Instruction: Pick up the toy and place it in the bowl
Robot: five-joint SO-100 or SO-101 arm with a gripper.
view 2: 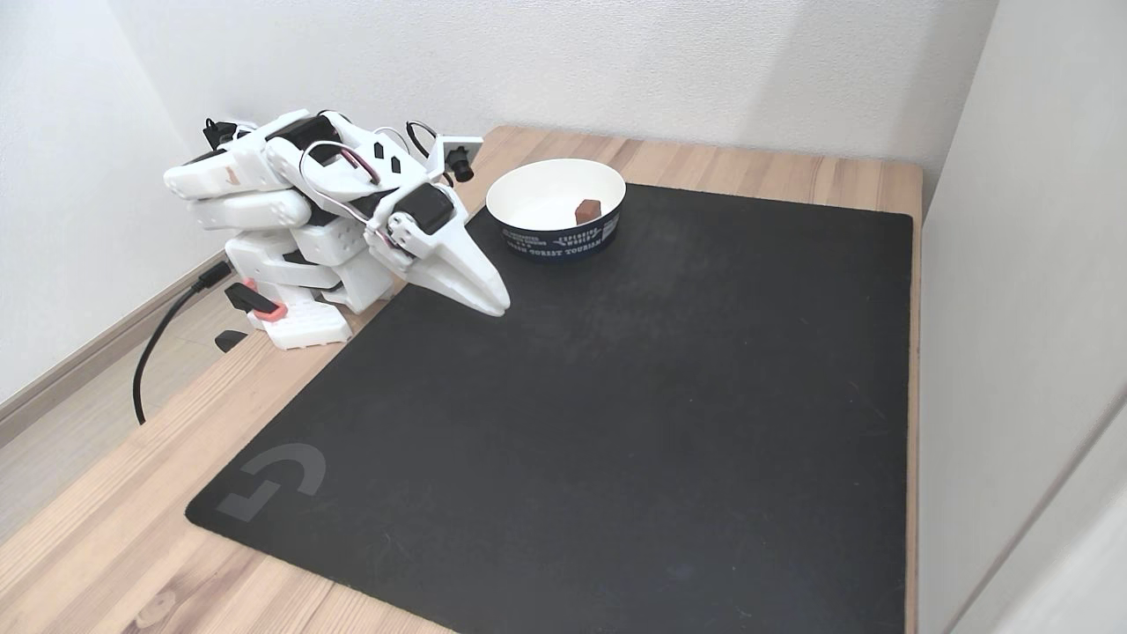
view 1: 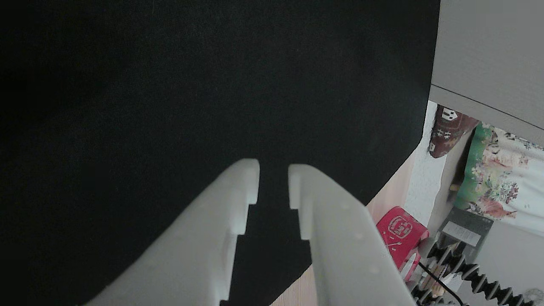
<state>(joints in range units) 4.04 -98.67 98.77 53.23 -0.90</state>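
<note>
**Toy sits in the bowl; arm folded at the mat's edge**

The wooden tabletop (view 2: 106, 546) carries a large black mat (view 2: 616, 423), taken here as the landmark. The white arm (view 2: 299, 202) is folded low at the mat's far left corner in the fixed view, its base just off the mat. The hand (view 2: 497, 306) points down over the mat's left edge, tips close to the surface; in the other view (view 1: 273, 183) its two white fingers stand slightly apart with a narrow gap and nothing between them. The bowl (view 2: 528, 231), off-white inside with a dark printed band, rests on the mat's far edge, near the arm. The toy (view 2: 586, 211), a small dark red cube, lies inside the bowl toward its right side.
</note>
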